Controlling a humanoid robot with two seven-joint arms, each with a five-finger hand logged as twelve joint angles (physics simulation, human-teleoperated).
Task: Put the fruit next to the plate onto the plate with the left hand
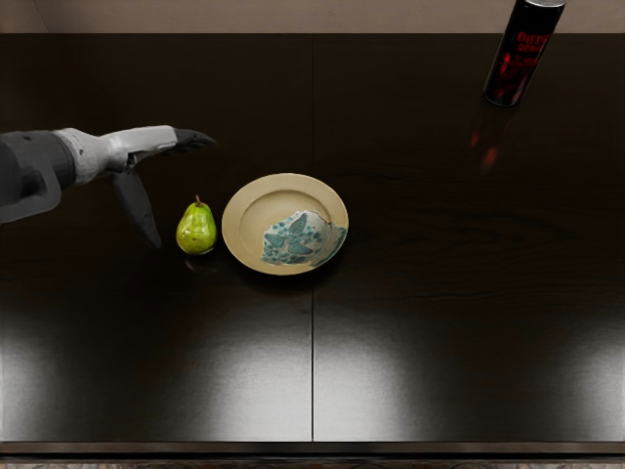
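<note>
A single smooth, yellow-green pear [196, 229] with a short brown stem stood upright on the dark, glossy tabletop [439, 322]. It was just beside the left rim of the plate and not on it; whether the two touched could not be told. The one round, shallow plate [256, 195] was matte tan, with a raised rim and a slightly sunken centre. An irregular patch of blue-green leaf pattern [301, 239] covered its lower right part. One cylindrical red-and-black can [522, 49] with a shiny metallic skin stood tilted in the view at the far right corner, well apart from the plate, and cast a faint red reflection on the polished surface below it. The tabletop looked like lacquered dark wood, with soft pale highlights towards its near edge, and one thin seam [312, 371] ran straight down its middle. Only one arm showed: the left one came in from the left edge, a grey cuff followed by a pale, hard-shelled wrist. The left hand [146, 156] was spread wide and held nothing. Its dark fingers [193, 139] stretched out flat to the right, and one long dark digit [139, 207] hung downwards, its tip near the pear's left side but apart from it.
</note>
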